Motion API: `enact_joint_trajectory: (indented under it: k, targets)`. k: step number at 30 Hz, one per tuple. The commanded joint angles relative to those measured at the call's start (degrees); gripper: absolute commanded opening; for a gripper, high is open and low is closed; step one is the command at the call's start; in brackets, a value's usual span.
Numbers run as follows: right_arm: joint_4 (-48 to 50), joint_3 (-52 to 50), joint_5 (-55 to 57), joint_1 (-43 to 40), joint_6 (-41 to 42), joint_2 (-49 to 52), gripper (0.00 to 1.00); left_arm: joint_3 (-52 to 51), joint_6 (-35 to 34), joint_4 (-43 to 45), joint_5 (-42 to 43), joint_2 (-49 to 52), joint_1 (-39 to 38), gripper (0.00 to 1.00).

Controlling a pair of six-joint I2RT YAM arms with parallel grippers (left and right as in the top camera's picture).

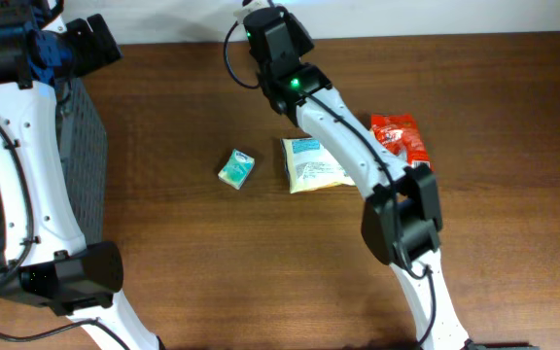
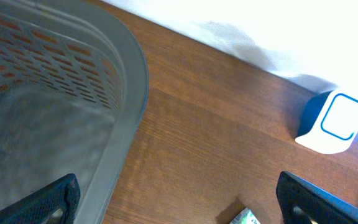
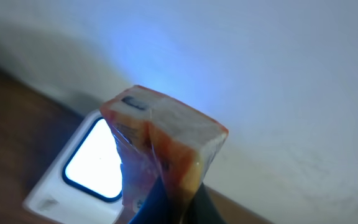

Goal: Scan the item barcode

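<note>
Orange-and-white film-wrapped packet [image 3: 166,140] pinched at lower end by right fingers [image 3: 197,208], clamped tight on it. Held upright, just in front of glowing white-and-blue scanner box [image 3: 86,168] at far edge of brown wooden tabletop [image 1: 212,262]. Step in hand: presenting barcode. Next probably: turn packet until code faces scanner. Left fingers [image 2: 48,202] spread wide, empty, beside grey mesh basket [image 2: 129,74].
</note>
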Motion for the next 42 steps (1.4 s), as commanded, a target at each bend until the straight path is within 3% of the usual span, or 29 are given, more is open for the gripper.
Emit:
enact_joint_trajectory:
  k: [1,9,12,15,21,24,28,36,42]
  targets:
    - [4.2,0.0,0.0,-1.1,-11.6,4.4,0.04,0.7,0.9,0.1,-0.6,0.4,0.3,0.99]
    - [3.7,0.0,-2.7,-1.9,-7.3,5.9,0.04,0.7,0.9,0.1,-0.6,0.4,0.3,0.99]
    - [3.4,0.7,6.2,-2.6,3.7,4.7,0.04,0.7,0.9,0.1,-0.6,0.4,0.2,0.99]
    - [-4.7,1.2,6.1,-6.3,17.0,-2.1,0.04,0.7,0.9,0.1,-0.6,0.4,0.3,0.99]
    - [-31.1,1.2,-17.2,-26.4,45.5,-16.8,0.04,0.7,0.9,0.1,-0.6,0.4,0.2,0.99]
    - [-44.1,1.2,-26.9,-37.2,46.2,-16.5,0.04,0.7,0.9,0.1,-0.6,0.4,0.3,0.99]
    - [-54.0,-2.3,-30.4,-47.0,46.1,-14.6,0.04,0.7,0.9,0.1,-0.6,0.4,0.2,0.99]
    - [-46.2,-20.2,-30.4,-57.4,46.2,-14.5,0.04,0.7,0.9,0.1,-0.6,0.4,0.3,0.99]
    - [-44.4,-22.3,-30.1,-60.7,46.2,-14.5,0.04,0.7,0.9,0.1,-0.6,0.4,0.3,0.99]
